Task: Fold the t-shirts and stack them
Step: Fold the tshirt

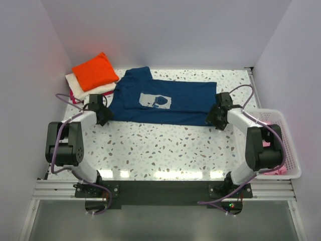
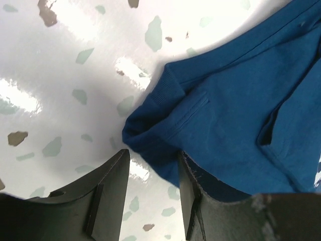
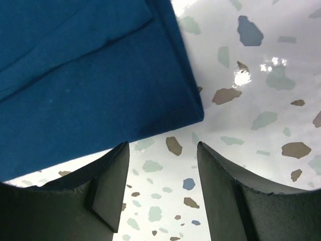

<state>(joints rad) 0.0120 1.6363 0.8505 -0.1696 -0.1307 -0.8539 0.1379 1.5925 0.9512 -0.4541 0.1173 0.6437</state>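
A pale print [image 1: 155, 101] is seen on the chest of the navy tee [image 1: 175, 95], but it is too small for any lettering to be read. The navy tee is laid across the middle of the table [image 1: 170, 145], partly folded, with its long edges running left to right.

At the back left, one orange tee [image 1: 95, 70] is stacked folded on one cream tee [image 1: 80, 86], and a sliver of magenta cloth [image 1: 75, 100] is seen under them. One white basket [image 1: 293, 155] is set at the right edge, with pink cloth [image 1: 271, 120] in it. Part of the basket is hidden by the right arm.

The left gripper [image 2: 153, 198] is held low at the navy tee's left end. Its jaws are parted, and a bunched fold of the tee is caught between the fingertips [image 2: 108, 191] without being pinched.

The right gripper [image 3: 163, 193] is placed at the tee's right near corner. Its jaws are spread wide over bare table, and nothing is held.
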